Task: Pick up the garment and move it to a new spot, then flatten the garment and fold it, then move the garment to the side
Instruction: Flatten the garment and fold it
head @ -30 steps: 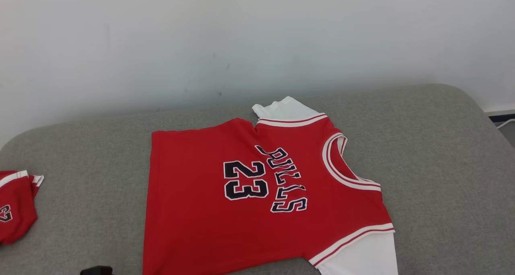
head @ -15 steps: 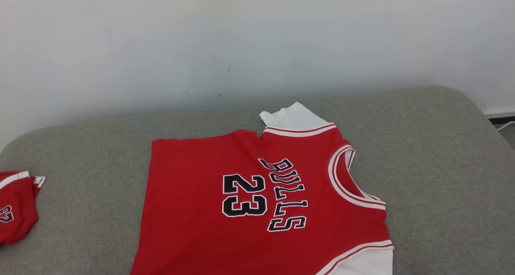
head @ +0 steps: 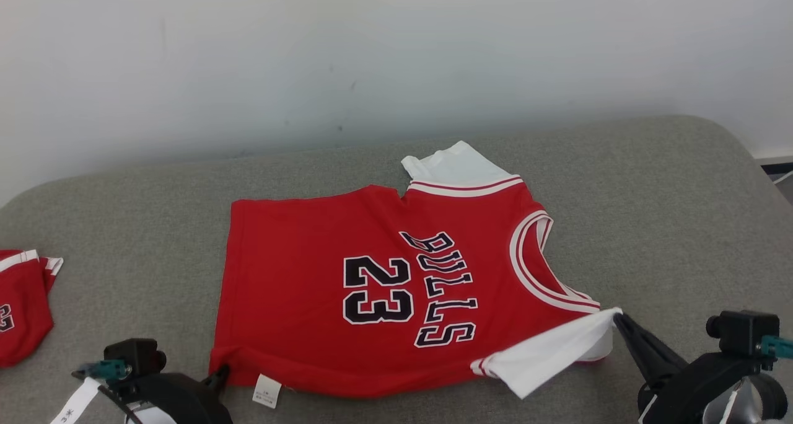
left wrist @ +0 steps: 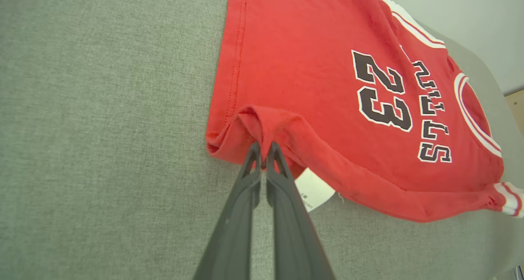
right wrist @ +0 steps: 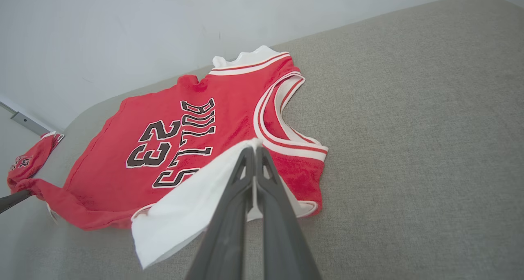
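Note:
The garment (head: 322, 250) is a red jersey with white sleeves, printed "BULLS 23", lying mostly flat on the grey cushioned surface (head: 681, 225). My left gripper (head: 220, 372) is shut on the jersey's near hem corner, and the left wrist view shows red cloth (left wrist: 262, 126) bunched between the fingertips of that gripper (left wrist: 263, 145). At the jersey's near right, my right gripper (head: 616, 317) is shut on the white sleeve (head: 545, 356) and lifts it off the surface; in the right wrist view the same gripper (right wrist: 254, 150) pinches the sleeve's edge (right wrist: 184, 202). A white label (head: 267, 392) hangs from the lifted hem.
A second red garment (head: 21, 312) lies bunched at the surface's far left edge. A pale wall (head: 396, 58) rises right behind the surface. Bare grey surface stretches to the right of the jersey and along its left side.
Both grippers have come into the head view and taken hold of the jersey's near edge: hem corner on the left, white sleeve on the right, both lifted. The camera has shifted too.

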Tool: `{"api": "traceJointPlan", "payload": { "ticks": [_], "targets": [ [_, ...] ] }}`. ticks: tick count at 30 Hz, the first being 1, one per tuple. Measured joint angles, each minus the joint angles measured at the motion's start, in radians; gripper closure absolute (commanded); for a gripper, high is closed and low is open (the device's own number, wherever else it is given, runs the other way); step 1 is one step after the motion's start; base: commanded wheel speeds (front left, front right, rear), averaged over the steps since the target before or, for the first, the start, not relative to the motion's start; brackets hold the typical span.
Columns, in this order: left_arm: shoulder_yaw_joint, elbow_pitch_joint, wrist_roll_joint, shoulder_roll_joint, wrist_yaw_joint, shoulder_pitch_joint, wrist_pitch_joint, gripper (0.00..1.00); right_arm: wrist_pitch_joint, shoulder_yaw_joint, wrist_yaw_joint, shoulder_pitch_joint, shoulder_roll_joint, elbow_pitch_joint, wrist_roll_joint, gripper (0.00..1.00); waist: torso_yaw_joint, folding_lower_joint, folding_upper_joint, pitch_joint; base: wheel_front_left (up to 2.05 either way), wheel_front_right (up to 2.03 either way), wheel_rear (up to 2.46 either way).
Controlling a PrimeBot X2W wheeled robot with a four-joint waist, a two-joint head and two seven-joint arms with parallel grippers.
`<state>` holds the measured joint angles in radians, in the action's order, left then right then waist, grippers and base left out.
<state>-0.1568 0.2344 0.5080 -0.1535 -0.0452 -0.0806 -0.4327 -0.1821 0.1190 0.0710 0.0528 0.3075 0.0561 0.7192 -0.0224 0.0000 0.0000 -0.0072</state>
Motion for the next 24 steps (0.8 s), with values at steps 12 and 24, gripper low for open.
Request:
{"api": "traceJointPlan", "payload": {
  "ticks": [12,24],
  "targets": [
    [0.018,0.082,-0.044,0.009,-0.045,-0.179,-0.044,1.0,-0.101,0.0,0.001,-0.18,0.037,0.043,0.02,1.0,0.004,0.0001,0.0001,0.076,0.0,0.0,0.0],
    [0.016,0.191,-0.068,0.018,-0.06,-0.309,-0.061,1.0,-0.145,0.033,0.008,-0.335,0.017,0.137,0.028,1.0,0.002,0.0001,0.0001,0.152,0.0,0.0,0.0]
  ]
}}
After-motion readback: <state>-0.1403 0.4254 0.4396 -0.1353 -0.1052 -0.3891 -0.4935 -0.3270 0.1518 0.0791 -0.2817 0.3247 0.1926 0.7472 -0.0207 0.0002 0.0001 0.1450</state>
